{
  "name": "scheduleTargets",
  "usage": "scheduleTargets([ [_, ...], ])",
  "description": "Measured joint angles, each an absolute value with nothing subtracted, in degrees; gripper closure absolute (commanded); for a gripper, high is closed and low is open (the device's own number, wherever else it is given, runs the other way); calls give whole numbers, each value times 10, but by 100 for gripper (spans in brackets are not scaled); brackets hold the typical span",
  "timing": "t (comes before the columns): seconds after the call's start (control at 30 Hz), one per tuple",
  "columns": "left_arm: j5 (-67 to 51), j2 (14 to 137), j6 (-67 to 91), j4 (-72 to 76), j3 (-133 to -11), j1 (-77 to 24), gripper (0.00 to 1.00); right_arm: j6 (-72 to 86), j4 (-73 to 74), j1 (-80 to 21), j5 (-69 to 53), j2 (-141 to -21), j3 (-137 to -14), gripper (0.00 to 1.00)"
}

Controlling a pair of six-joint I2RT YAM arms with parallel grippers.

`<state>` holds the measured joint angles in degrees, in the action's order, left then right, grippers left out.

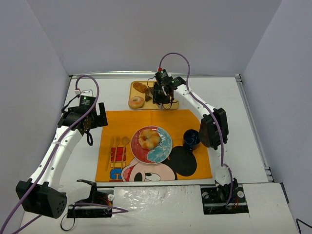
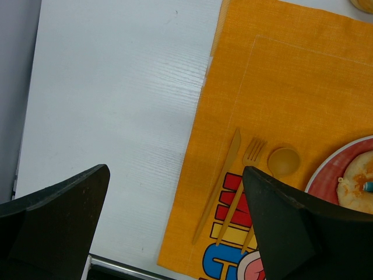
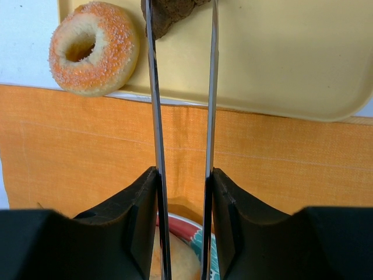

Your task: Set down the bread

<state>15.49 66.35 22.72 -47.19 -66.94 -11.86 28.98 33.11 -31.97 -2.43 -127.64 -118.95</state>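
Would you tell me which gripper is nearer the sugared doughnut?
Right. The right gripper, holding tongs, is just beside the doughnut over the tray; the left gripper is off the placemat's left edge.

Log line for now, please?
left end effector open | right end effector shut on thin metal tongs | tips at dark brown bread

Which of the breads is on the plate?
The pale ring-shaped bread, alone on the red and blue plate; the sugared donut and brown pieces lie on the yellow tray.
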Motion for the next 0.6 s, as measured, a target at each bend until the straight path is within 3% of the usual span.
scheduleTargets([
  [0.3,154,663,227,-471,-669,-119,3,290,339,-320,-1,-1185,-1128,100],
  [0.6,153,663,227,-470,-669,-119,3,296,338,-327,12,-1020,-1026,100],
])
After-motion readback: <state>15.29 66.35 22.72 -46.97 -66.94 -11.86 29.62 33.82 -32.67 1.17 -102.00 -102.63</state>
